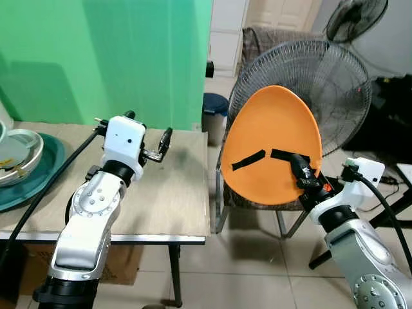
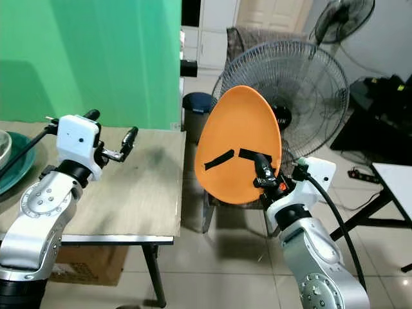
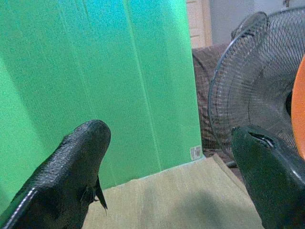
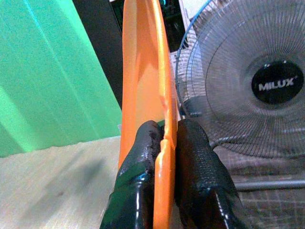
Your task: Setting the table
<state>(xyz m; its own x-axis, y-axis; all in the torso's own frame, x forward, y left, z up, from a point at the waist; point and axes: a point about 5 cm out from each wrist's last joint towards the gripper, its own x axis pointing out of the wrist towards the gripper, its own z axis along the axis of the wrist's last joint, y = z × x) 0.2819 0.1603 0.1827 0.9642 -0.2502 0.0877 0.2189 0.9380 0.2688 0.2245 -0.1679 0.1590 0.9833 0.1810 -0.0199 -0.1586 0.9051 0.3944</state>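
Note:
An orange plate (image 1: 270,138) stands on edge in the air, just right of the table's right edge. My right gripper (image 1: 293,159) is shut on its lower rim; in the right wrist view the two fingers (image 4: 198,167) pinch the orange plate (image 4: 143,76) from both sides. My left gripper (image 1: 161,147) hovers open over the table (image 1: 174,199), holding nothing. In the left wrist view its fingers (image 3: 71,167) are spread wide over the beige mat (image 3: 176,198).
A teal tray (image 1: 38,177) with pale dishes (image 1: 19,151) lies at the table's left end. A large standing fan (image 1: 322,77) and a chair (image 1: 257,199) stand behind the plate. A green screen (image 1: 116,58) backs the table. A white table corner (image 2: 396,177) sits far right.

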